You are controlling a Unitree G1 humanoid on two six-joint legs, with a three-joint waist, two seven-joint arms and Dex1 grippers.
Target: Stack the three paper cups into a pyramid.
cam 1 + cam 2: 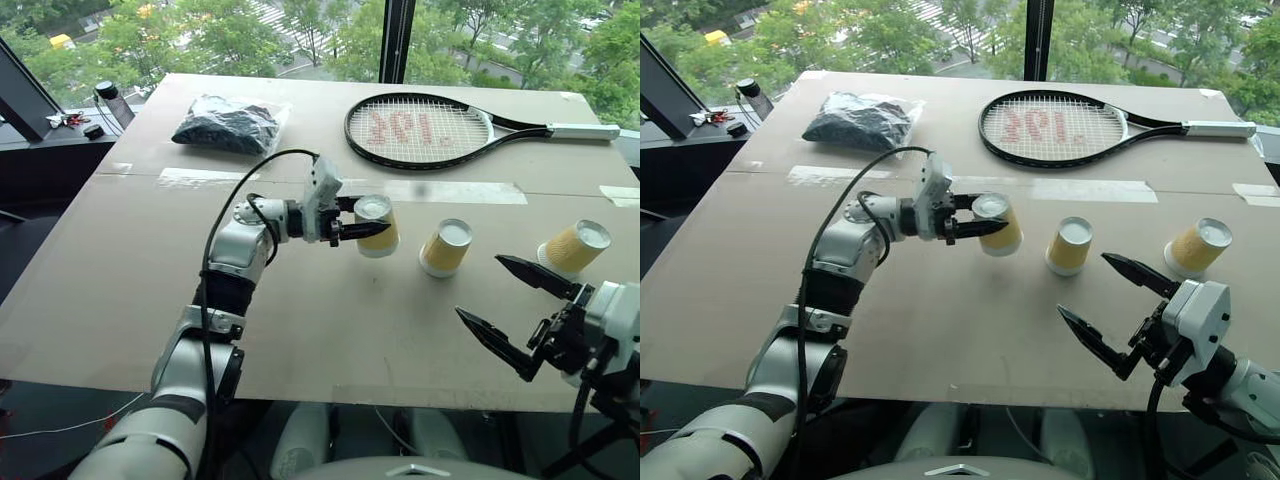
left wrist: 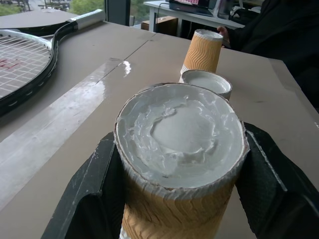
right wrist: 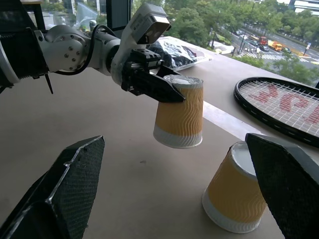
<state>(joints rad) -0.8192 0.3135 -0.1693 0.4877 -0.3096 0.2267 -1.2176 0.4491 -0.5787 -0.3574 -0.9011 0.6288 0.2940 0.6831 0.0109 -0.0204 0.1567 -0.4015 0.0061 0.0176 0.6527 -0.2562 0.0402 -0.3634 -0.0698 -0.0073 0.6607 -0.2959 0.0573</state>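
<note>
Spanning the window front, a taped cardboard tabletop (image 1: 120,280); left claw (image 1: 362,218) gripping 1 cup (image 1: 378,228), right claw (image 1: 508,302) agape.

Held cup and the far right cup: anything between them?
One more paper cup, the middle cup, upside down on the table, between held cup and right cup. Head views.
</note>
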